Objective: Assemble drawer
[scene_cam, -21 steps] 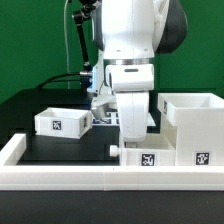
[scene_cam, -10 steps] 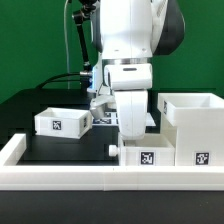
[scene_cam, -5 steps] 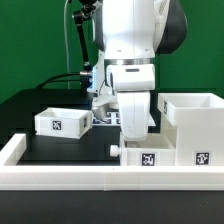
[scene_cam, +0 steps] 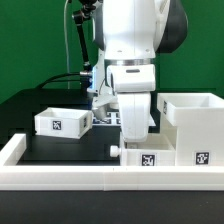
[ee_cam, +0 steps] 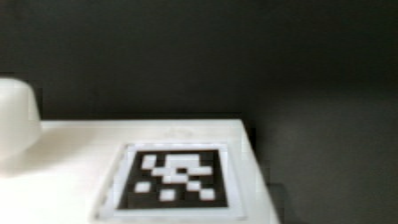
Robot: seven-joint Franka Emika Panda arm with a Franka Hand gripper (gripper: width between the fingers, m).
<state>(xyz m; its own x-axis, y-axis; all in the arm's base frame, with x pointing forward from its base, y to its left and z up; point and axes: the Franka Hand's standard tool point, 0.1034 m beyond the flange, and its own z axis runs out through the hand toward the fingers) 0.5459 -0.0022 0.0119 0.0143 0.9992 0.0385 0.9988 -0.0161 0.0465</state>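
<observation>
The large white cube-shaped housing point(scene_cam: 192, 122) stands at the exterior view's right, open side up, with a tag on its front. A small white tray point(scene_cam: 146, 156) with a tag sits against its left side, by the front rail. A second tray point(scene_cam: 60, 122) lies at the left. My gripper point(scene_cam: 135, 132) hangs straight down over the near tray, its fingertips low at the tray's back edge. The jaws are nearly shut. The wrist view shows a tagged white surface point(ee_cam: 175, 180) close below, with no fingers in sight.
A long low white rail point(scene_cam: 70, 170) edges the table's front and left. The marker board point(scene_cam: 103, 118) lies behind my gripper. A cable and a stand point(scene_cam: 72, 50) rise at the back left. A rounded white shape point(ee_cam: 15, 120) shows at the wrist view's edge.
</observation>
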